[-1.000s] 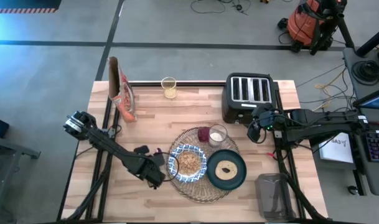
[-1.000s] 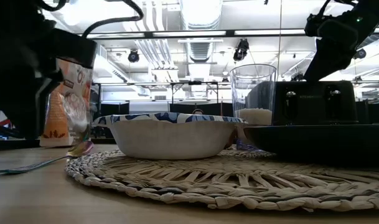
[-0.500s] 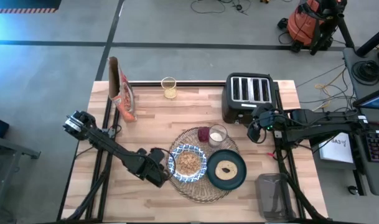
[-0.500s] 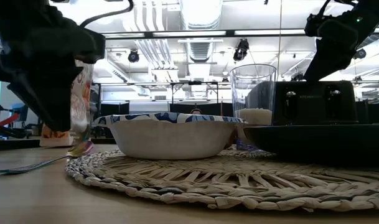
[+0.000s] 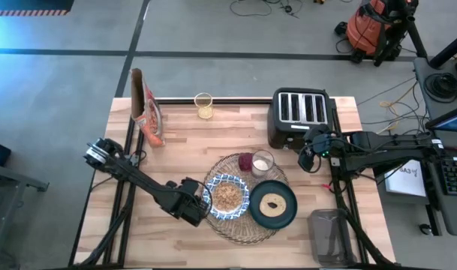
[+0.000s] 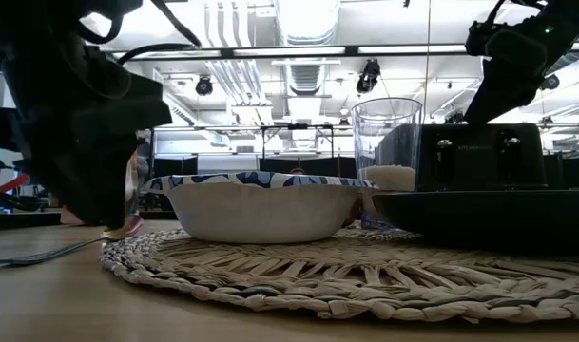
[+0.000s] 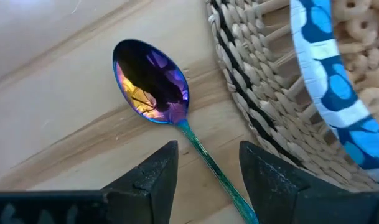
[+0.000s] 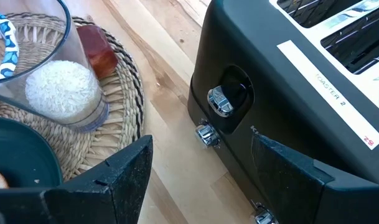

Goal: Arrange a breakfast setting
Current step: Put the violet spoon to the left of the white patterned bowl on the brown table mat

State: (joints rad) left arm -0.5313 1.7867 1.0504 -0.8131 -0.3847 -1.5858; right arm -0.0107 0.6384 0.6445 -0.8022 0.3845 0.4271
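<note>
The left end effector (image 5: 195,211) was found just beside the woven placemat's (image 5: 245,234) left edge, closer to it than a second earlier, when it had been set farther back on the wooden surface (image 5: 175,142). Its fingers (image 7: 153,177) were seen apart, straddling the handle of an iridescent spoon (image 7: 153,84) that lay on the surface beside the placemat; no contact with the spoon could be made out. The blue-and-white bowl (image 5: 226,197) with cereal, the dark teal plate (image 5: 273,204) and the clear glass (image 5: 263,162) were seen on the placemat, unchanged in place. The right end effector (image 5: 306,159) was held with its fingers apart, unmoved, between the toaster (image 5: 301,116) and the placemat.
</note>
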